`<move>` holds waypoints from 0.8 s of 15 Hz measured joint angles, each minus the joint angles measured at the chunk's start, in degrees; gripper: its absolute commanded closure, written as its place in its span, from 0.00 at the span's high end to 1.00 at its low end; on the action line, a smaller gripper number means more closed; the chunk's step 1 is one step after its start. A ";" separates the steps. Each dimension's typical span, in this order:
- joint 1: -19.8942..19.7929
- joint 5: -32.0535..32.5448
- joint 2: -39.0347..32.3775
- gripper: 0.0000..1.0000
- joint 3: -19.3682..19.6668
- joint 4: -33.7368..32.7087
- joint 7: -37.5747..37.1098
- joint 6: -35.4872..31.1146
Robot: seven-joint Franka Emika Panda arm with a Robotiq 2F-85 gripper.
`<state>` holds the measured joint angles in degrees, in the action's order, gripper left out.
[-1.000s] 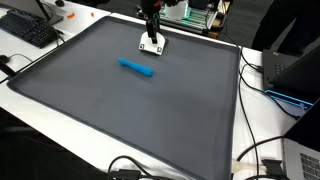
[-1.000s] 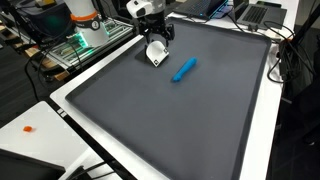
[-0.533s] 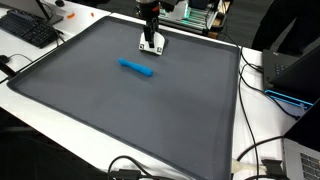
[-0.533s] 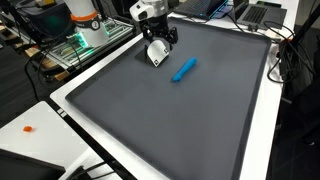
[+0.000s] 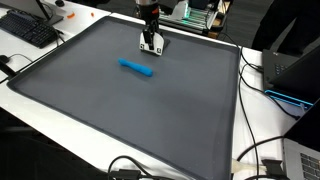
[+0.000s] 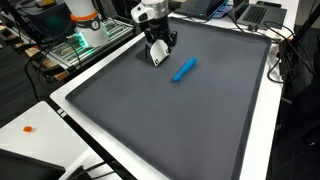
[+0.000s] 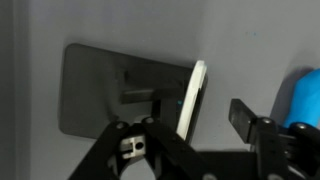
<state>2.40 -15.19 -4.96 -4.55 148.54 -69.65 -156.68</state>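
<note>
Fingers (image 7: 246, 116) of the gripper (image 6: 159, 46) stand wide apart in the wrist view, straddling a thin white plate (image 7: 191, 100) that is up on its edge. A gap shows on either side of it, so the claw is open and, as far as the pictures tell, has hold of nothing. The plate rests on the grey mat (image 5: 120, 110), close to the mat's edge by the arm's base. In an exterior view the white plate (image 5: 152, 43) is only a small pale patch right under the claw. A blue marker (image 5: 137, 68) lies flat further in toward the mat's middle, near the plate but clear of it. The plate stands on a flat dark base, seen in the wrist view. It looks light, stiff and smooth, probably plastic or card, and its broad, flat dark base should steady it against a slight nudge, but it would likely slide between hard pads if pinched near a corner. The sounder hold seems to be across its two broad faces, pads flat and about halfway along the upper edge, closing gently. Its thin rim offers little to grip, and the flat base should steady the lower edge.
</note>
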 measured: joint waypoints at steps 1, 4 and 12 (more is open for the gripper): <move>0.03 0.00 -0.06 0.31 0.04 0.00 -0.23 -0.08; 0.18 0.00 -0.27 0.08 0.21 -0.01 -1.29 -0.38; 0.57 0.81 -0.41 0.01 0.96 -0.69 -6.14 -0.39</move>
<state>2.96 -14.38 -5.37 -3.60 147.85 -75.78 -157.07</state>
